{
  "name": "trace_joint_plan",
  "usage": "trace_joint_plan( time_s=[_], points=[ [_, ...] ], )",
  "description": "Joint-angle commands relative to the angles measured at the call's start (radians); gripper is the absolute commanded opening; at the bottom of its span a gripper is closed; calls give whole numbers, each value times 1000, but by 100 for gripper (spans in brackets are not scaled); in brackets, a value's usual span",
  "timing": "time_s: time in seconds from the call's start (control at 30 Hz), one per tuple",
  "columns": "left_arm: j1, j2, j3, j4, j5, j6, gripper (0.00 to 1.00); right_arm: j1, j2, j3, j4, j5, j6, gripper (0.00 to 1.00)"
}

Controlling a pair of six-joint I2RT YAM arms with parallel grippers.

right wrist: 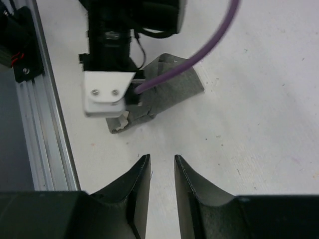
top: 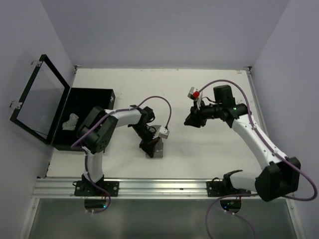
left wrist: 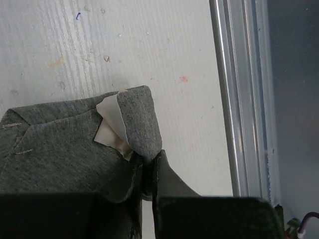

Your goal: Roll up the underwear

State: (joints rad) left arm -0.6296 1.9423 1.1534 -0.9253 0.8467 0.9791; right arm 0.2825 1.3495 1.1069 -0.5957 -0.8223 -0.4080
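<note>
Underwear [left wrist: 65, 144] rests on scuffed white table [left wrist: 149, 45] between pale walls [top: 164, 30].

pale lavender walls [top: 164, 30] enclose a white table [top: 209, 149] with an aluminium rail [top: 159, 186] along its near edge.

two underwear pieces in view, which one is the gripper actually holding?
The grey underwear on the table, pinched in the left gripper. The pale underwear lies untouched inside the open black box.
</note>
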Motion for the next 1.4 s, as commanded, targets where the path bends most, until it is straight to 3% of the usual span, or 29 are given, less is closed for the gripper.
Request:
trace_joint_plan(
  time_s=[0.0,0.03,0.17,0.47,0.97,1.07,1.1,1.13,1.27,1.37],
  points=[
    [4,133,-28,-23,-147,15,0,36,-114,-59,-85,14,-129,29],
    [4,159,-17,-21,-147,15,0,61,-124,-88,-90,24,-133,29],
    [8,205,8,-12,-141,9,0,378,-115,-147,-6,214,-143,32],
    [28,264,52,-12,-140,-7,0,731,62,-165,206,492,-161,37],
    [47,273,60,-1,-159,-3,4,796,224,-317,543,601,-219,45],
    [48,273,61,0,-164,-5,5,796,241,-326,566,566,-221,33],
    [48,273,63,2,-164,-3,5,796,246,-326,571,555,-222,22],
    [50,273,65,2,-164,-5,6,797,257,-325,568,534,-221,18],
    [62,261,69,13,-144,-25,12,797,293,-321,541,459,-236,14],
    [80,234,59,19,-138,-26,14,797,336,-314,508,420,-247,21]
  ],
)
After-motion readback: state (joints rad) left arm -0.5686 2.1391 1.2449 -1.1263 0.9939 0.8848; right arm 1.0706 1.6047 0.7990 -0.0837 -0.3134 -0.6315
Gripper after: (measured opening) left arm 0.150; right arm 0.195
